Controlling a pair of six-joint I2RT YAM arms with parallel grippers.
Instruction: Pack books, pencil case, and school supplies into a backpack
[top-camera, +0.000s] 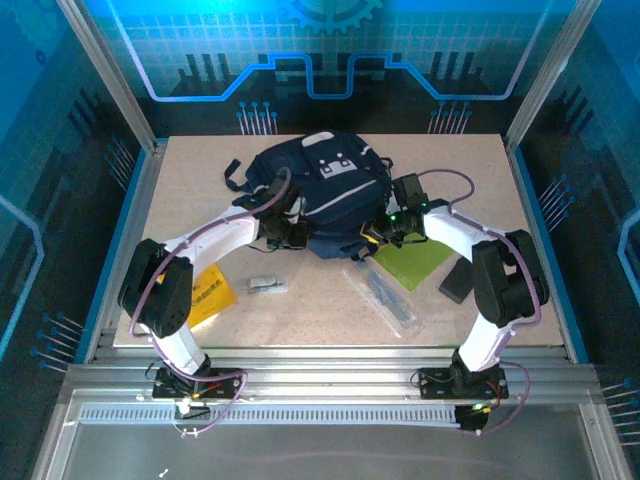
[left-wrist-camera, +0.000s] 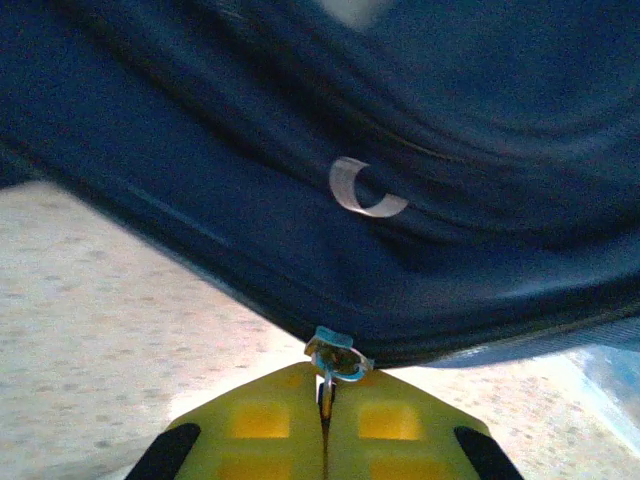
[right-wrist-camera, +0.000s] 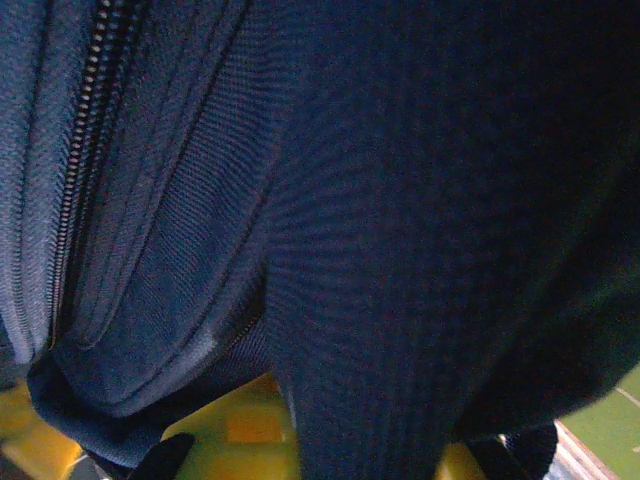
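Far and central on the table (top-camera: 500, 200), the backpack (top-camera: 320, 190) has its zip pull (left-wrist-camera: 338, 358) pinched by the left gripper (left-wrist-camera: 325, 388) and its fabric clenched by the right gripper (top-camera: 372, 232), while print on the half-hidden yellow book (top-camera: 212, 293) is unreadable.

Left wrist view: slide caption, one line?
Left tool shut on small metal zipper pull at lower edge of navy-blue fabric backpack, over speckled table.
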